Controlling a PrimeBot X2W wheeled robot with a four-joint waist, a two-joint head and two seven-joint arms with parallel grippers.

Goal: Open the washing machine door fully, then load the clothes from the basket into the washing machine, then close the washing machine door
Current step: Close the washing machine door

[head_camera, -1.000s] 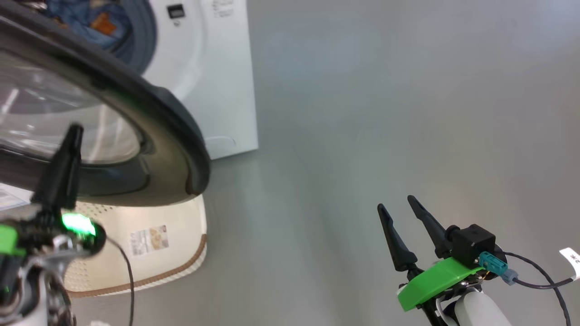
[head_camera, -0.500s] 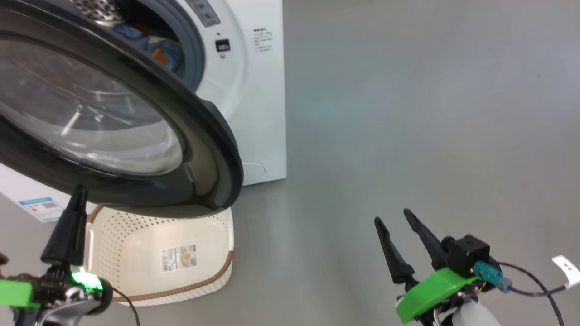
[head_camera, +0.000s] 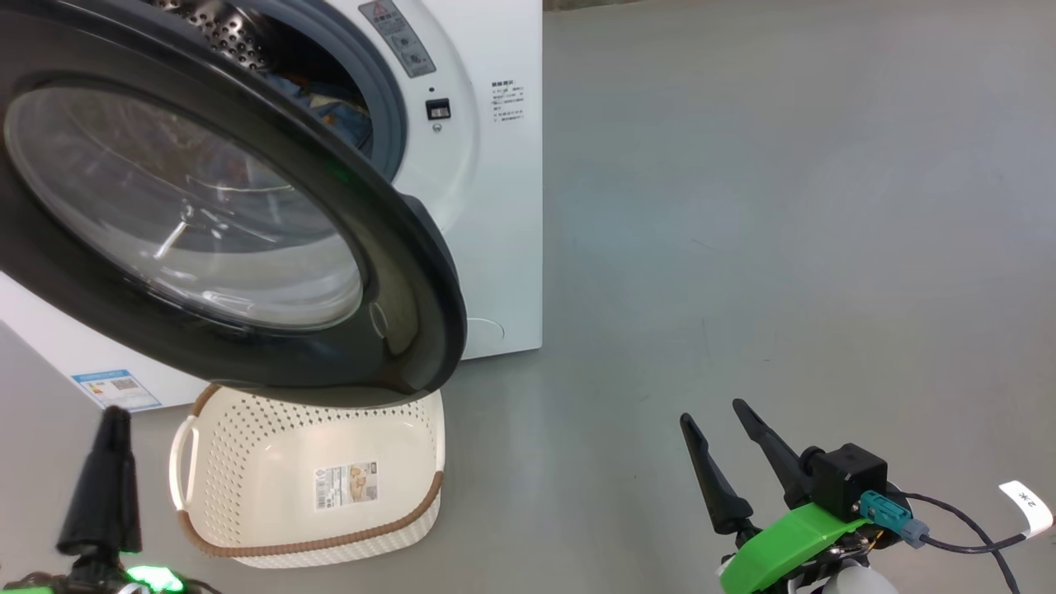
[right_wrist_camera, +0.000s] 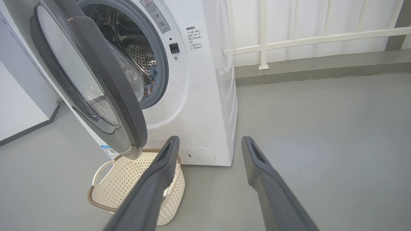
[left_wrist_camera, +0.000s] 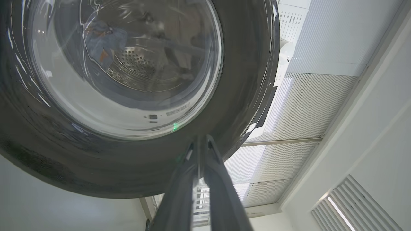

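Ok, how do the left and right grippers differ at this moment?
The left gripper has its fingers pressed together; the right gripper has its fingers spread apart. The left gripper points up at the washing machine door from beside the basket; the right gripper is out over bare floor, to the right of the washing machine. Both hold nothing.

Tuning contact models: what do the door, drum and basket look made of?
Door: glossy black rim, likely plastic, showing reflections; clear bulging window, seemingly glass. Drum: shiny perforated metal, probably steel. Basket: matte cream plastic with moulded holes, brown woven-look rim.
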